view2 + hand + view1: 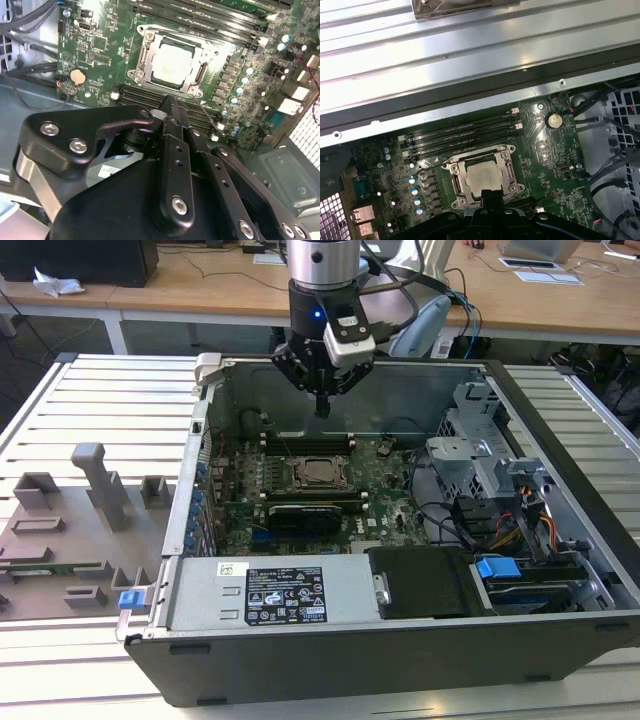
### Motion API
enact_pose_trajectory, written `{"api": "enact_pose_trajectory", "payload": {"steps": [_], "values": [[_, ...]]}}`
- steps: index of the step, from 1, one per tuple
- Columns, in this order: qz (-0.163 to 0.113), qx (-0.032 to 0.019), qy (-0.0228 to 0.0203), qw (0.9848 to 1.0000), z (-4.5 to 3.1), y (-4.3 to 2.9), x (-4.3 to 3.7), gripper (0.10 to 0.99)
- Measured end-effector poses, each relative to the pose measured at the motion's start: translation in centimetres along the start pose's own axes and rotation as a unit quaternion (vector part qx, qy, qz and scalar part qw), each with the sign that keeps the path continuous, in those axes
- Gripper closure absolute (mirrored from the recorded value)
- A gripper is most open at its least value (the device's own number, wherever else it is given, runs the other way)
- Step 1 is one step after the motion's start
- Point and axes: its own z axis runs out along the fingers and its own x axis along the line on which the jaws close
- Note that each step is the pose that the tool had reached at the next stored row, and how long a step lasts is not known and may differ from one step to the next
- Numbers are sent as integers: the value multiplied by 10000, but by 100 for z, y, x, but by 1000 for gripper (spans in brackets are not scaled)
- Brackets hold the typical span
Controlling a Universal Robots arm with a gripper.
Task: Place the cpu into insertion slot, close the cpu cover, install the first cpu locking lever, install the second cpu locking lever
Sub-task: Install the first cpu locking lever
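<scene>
One pincer [322,408] closed, empty, near cpu [483,179], hiding part of cpu cover [456,182]

Empty hand [170,106] hovers nr cpu [172,65], cpu cover [160,84] flat round it.

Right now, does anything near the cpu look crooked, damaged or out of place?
Nothing is damaged or spilled. The cpu lies flat and square inside the cover. One lever juts from a socket corner across the memory slots instead of lying along the cover. The gripper hangs above, touching nothing.
</scene>
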Motion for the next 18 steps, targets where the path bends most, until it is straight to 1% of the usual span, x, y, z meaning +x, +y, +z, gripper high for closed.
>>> {"api": "enact_pose_trajectory", "payload": {"steps": [6,10,11,13,14,18], "values": [[-299,-22,3,9996,0,0,0,980],[-566,-42,5,9984,0,0,0,980],[-669,-50,6,9977,0,0,0,980],[-781,-59,7,9969,0,0,0,980],[-863,-65,8,9962,0,0,0,980],[-1195,-89,11,9928,0,0,0,980]]}}
